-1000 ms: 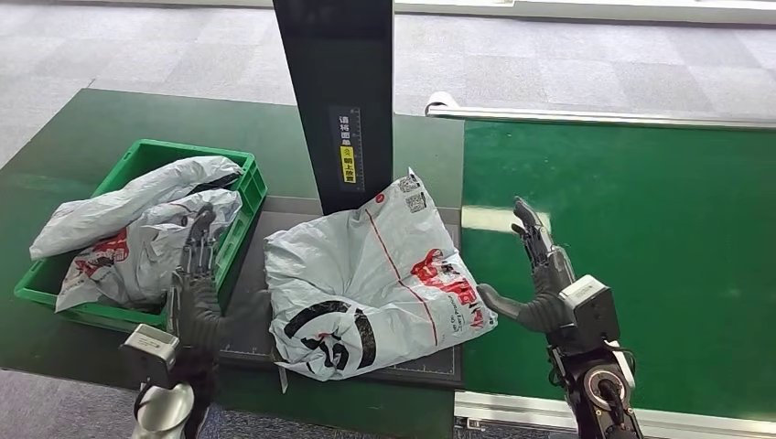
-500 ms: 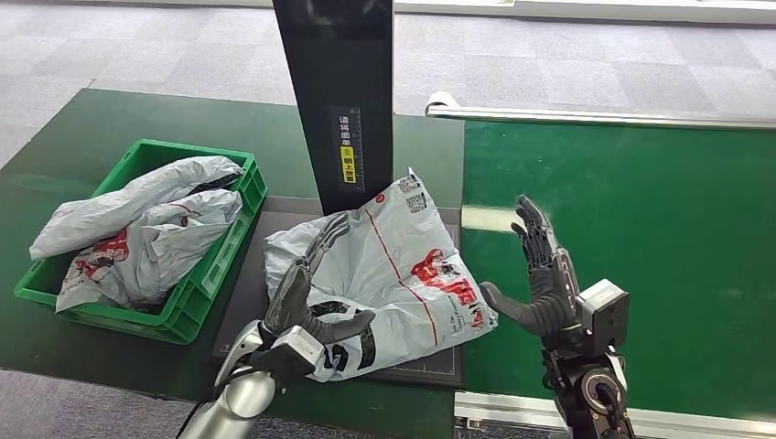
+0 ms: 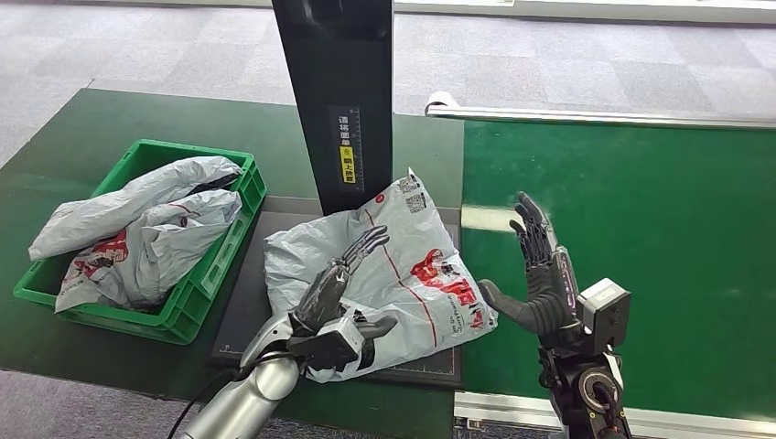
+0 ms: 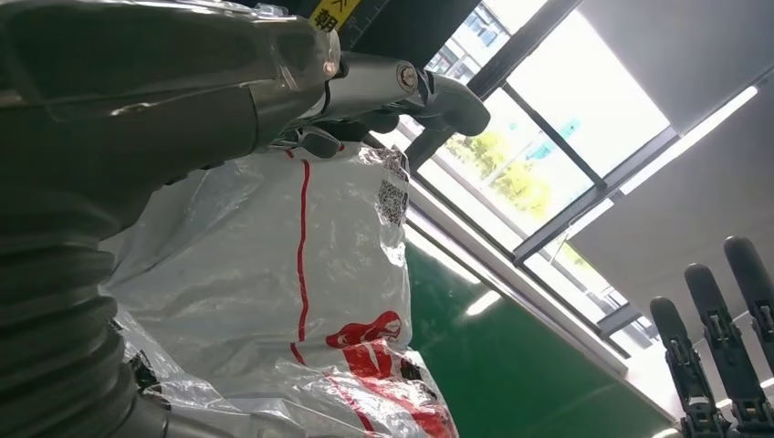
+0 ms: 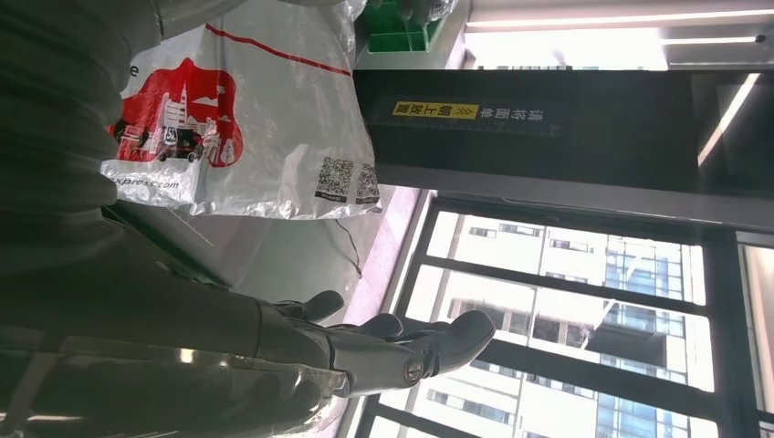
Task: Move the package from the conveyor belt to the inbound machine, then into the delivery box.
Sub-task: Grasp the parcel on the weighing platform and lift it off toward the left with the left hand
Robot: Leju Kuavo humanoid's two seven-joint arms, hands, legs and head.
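While lying on the dark flat scale pad point(image 3: 245, 302) of the inbound machine, the grey crumpled plastic mailer package w/ red print and a red stripe point(image 3: 403, 265) sits at the foot of the machine's tall black upright column point(image 3: 337, 91), which carries a small yellow label. Pkg top corner, w/ QR codes, points toward the column; its right edge lies at the border of the bright green conveyor belt point(image 3: 641, 238).

Left hand point(image 3: 339, 297): over the pkg's near-left part, fingers stretched forward and spread, thumb out to the side; released, grasping nothing. Whether palm or fingers touch the plastic cannot be told from head view. Left wrist view: same pkg point(image 4: 301, 274) close under the hand point(image 4: 183, 100), red stripe and QR code visible, fingers extended above it.

Right hand point(image 3: 540, 283): upright just beside the pkg's right edge, above the belt, fingers straight and apart, thumb pointing toward the pkg; released, holding nothing, apart from the plastic. Right wrist view: hand point(image 5: 301, 351) w/ fingers extended, pkg point(image 5: 246, 119) and black column point(image 5: 548, 137) beyond.

Green plastic delivery crate point(image 3: 233, 240): left of the scale pad, on a dark green tabletop point(image 3: 91, 128); holds two more grey mailer bags point(image 3: 137, 229) w/ red print, heaped above the rim.

Silver rail point(image 3: 595, 117) bounds the belt's far edge; grey carpet floor point(image 3: 567, 64) beyond.
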